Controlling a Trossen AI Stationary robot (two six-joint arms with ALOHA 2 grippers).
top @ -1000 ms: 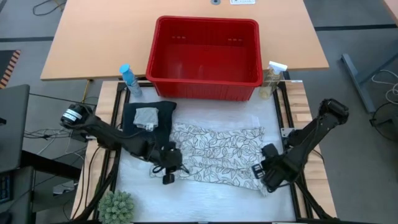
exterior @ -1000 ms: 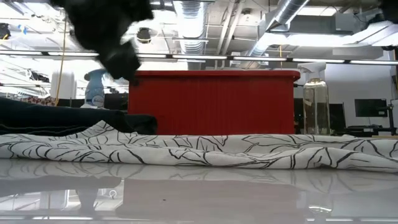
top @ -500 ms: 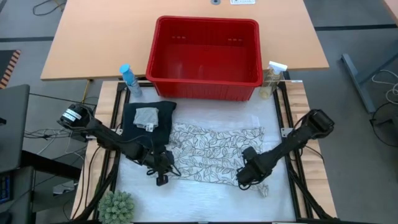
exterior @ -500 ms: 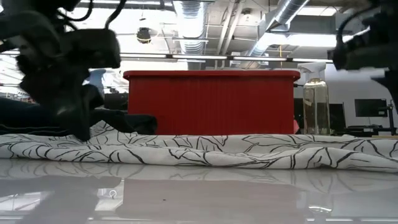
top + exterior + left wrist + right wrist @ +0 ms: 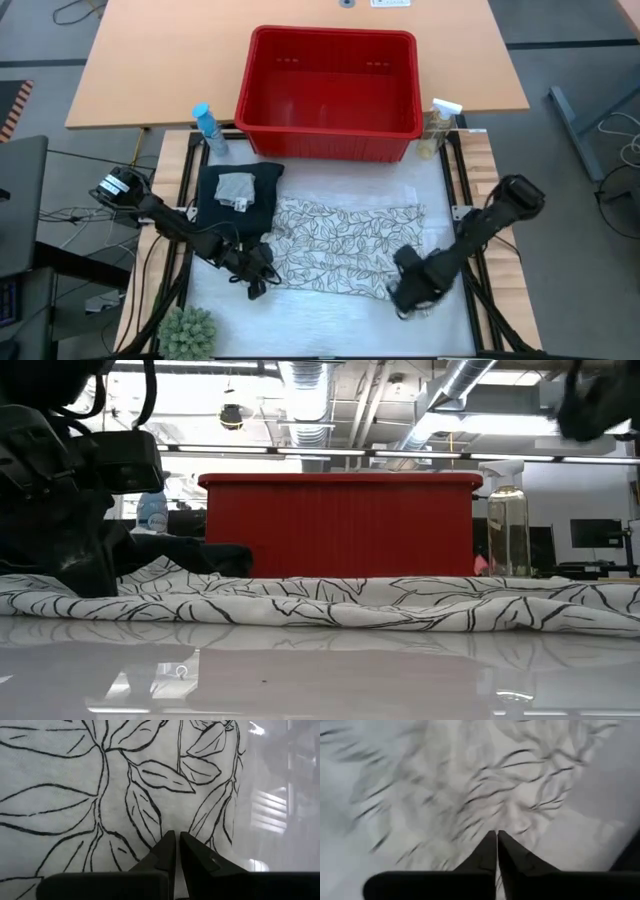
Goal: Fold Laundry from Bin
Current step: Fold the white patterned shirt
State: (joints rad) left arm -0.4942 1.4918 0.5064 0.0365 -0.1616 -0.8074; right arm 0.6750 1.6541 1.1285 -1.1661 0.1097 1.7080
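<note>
high view: leaf-print cloth [image 5: 345,245] lies flat on the table in front of the red bin [image 5: 330,80]. left gripper [image 5: 255,285] has fingers pinched narrow at its near left corner; right gripper is moving above the cloth, fingers nearly shut. thin fabric may slip free if lifted unevenly.

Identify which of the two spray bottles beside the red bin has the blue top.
The spray bottle at the bin's left corner, near the dark trousers; the other bottle, at the right corner, has a white top.
</note>
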